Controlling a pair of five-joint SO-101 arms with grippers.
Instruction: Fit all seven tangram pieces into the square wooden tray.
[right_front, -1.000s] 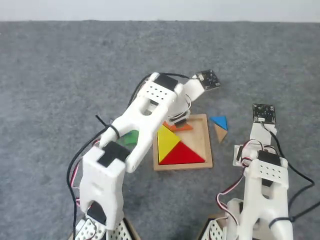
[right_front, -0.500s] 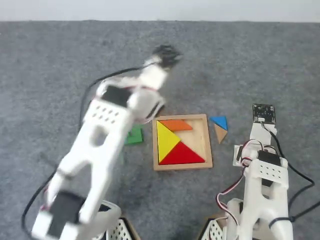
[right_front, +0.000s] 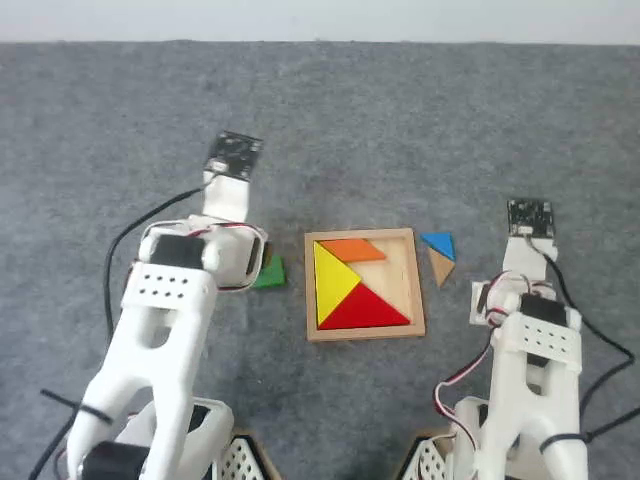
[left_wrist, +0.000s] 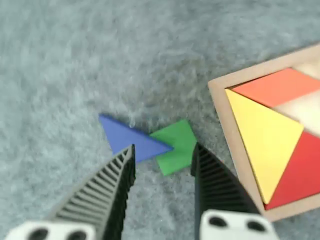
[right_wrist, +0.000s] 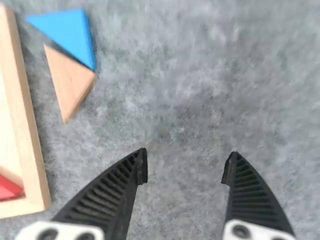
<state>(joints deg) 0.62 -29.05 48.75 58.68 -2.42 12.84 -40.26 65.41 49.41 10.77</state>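
Tangram pieces stood three in, four out. The orange parallelogram (right_front: 350, 250), yellow triangle (right_front: 332, 283) and red triangle (right_front: 368, 308) lay in the square wooden tray (right_front: 395, 268). The green square (left_wrist: 175, 146) and dark blue triangle (left_wrist: 131, 141) touched on the carpet just beside it. The light blue triangle (right_wrist: 66, 31) and tan triangle (right_wrist: 68, 82) lay on its other side.

The left gripper (left_wrist: 163, 150) hovered half open and empty over the green square; the right gripper (right_wrist: 187, 160) hung wide and empty nearby. The square looked likeliest next: pinching its free edges squarely would avoid dragging the blue tip.
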